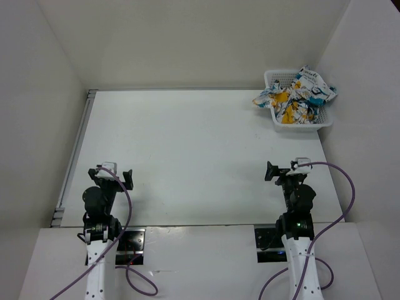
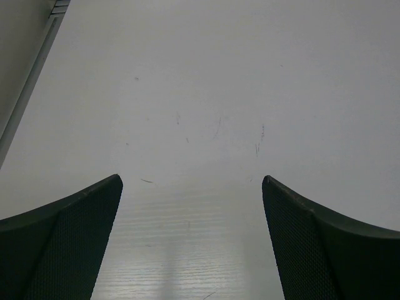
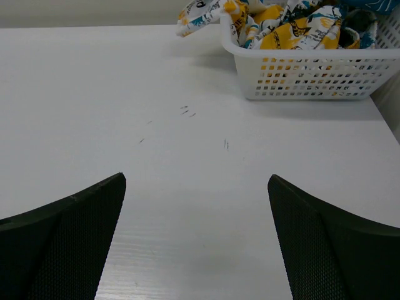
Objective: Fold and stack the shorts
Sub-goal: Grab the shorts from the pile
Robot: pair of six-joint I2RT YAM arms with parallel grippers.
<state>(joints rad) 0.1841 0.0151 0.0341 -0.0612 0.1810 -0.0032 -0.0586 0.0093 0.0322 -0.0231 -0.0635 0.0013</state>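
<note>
The shorts (image 1: 299,95), white with a teal, yellow-orange and black print, lie crumpled in the white basket (image 1: 310,125) at the table's far right corner; part hangs over its left rim. The right wrist view shows them (image 3: 281,22) heaped in the basket (image 3: 312,75) ahead and to the right. My left gripper (image 1: 115,175) is open and empty, low over the near left of the table; its fingers (image 2: 62,244) frame bare table. My right gripper (image 1: 282,172) is open and empty at the near right, well short of the basket.
White walls close in the table on the left, back and right. A metal rail (image 1: 76,150) runs along the table's left edge, also in the left wrist view (image 2: 25,87). Purple cables (image 1: 340,212) loop by the arm bases.
</note>
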